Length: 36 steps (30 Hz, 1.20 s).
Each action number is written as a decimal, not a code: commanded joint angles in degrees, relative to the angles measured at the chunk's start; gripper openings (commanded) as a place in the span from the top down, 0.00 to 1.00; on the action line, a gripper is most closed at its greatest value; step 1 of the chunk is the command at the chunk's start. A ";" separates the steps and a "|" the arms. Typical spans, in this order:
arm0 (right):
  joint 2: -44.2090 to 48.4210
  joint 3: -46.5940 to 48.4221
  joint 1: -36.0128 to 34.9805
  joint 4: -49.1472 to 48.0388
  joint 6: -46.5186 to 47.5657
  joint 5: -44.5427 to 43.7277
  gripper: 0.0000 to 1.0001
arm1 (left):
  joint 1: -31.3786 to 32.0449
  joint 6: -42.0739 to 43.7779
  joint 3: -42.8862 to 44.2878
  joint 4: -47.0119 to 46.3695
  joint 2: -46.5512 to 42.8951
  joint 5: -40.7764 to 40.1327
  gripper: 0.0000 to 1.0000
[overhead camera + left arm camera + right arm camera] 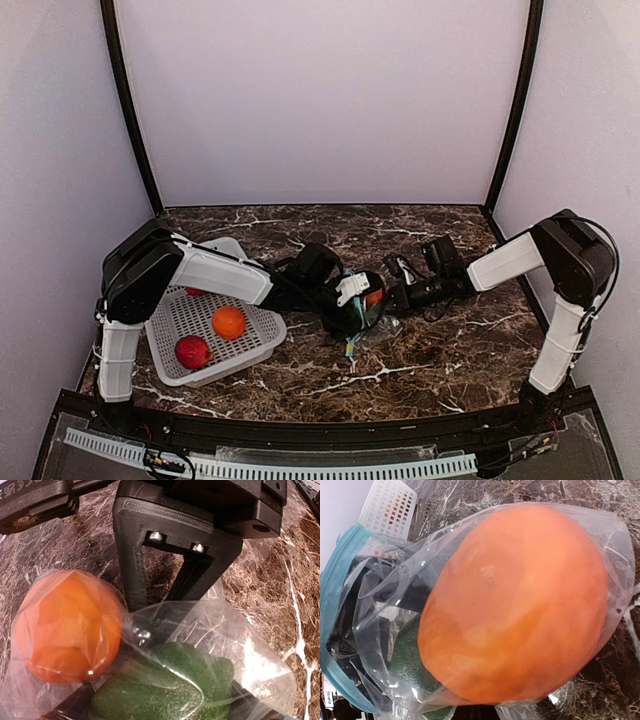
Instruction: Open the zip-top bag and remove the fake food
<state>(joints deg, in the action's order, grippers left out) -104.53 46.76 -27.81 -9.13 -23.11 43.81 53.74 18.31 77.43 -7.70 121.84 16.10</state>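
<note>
The zip-top bag lies mid-table between both arms, its teal zip strip gaping open. Inside are a round orange and a dark green piece; the right wrist view shows the orange filling the frame. My left gripper is at the bag's mouth. Its jaws stand wide apart on either side of the green piece, mostly hidden by plastic. My right gripper is at the bag's far end. Its black finger comes down onto the plastic beside the orange, pinching it.
A white perforated basket stands at the left. It holds a round orange, a round red piece and a red-orange piece partly under the left arm. The dark marble table is walled at the back and sides.
</note>
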 commanded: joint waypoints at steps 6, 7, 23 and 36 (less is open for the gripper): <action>1.15 -3.60 2.50 -2.27 -2.12 -0.89 1.00 | 0.32 0.04 -3.32 3.27 -4.50 -2.44 0.26; 1.31 -3.87 2.73 -2.30 -2.16 -0.99 1.00 | 0.32 -0.17 -4.16 2.07 -6.13 -2.41 0.28; 1.54 -6.49 5.52 -3.40 -3.08 -1.54 1.00 | 0.37 1.16 -8.29 5.12 -18.42 -5.78 0.35; 0.39 -5.98 6.19 -3.44 -2.73 -1.12 1.00 | -0.42 -2.68 -15.39 13.50 -34.98 -16.00 0.32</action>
<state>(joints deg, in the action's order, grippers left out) -104.22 41.10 -22.04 -11.84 -26.02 43.46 53.89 18.61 66.17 1.41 95.00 5.50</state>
